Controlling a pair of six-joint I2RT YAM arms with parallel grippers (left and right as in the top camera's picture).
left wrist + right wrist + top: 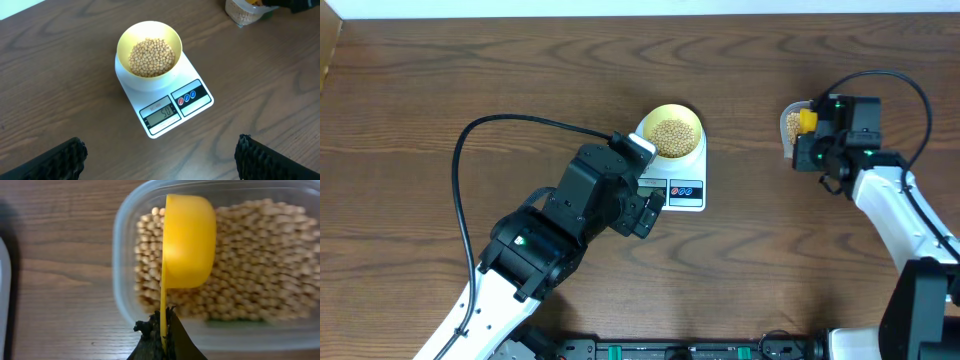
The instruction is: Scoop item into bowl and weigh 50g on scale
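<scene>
The left gripper [648, 208] hangs high over the wooden table [50, 75], just in front of the scale. Its 2 black fingers [60, 160] are spread wide at the bottom corners of the left wrist view and grasp nothing.

Just beyond them the white scale [137, 95] lies flat on the table, turned at a slant. Its grey display [161, 112] reads 50, with small coloured round buttons [187, 97] beside it. The pale-yellow bowl [150, 30] stands upright on the scale's platform. It holds a level heap of tan beans [152, 57] that covers its bottom.

Well apart, at the far right of the table, the right gripper [161, 330] is clenched on the thin handle of a bright yellow scoop [189, 242]. The scoop is turned on its edge, with its cup over a clear plastic tub [125, 255]. The tub sits on the table, and more beans [260, 265] fill much of it. Whether the cup touches these beans, or carries any, cannot be told. The right arm's white link runs back toward the table's near right corner.
</scene>
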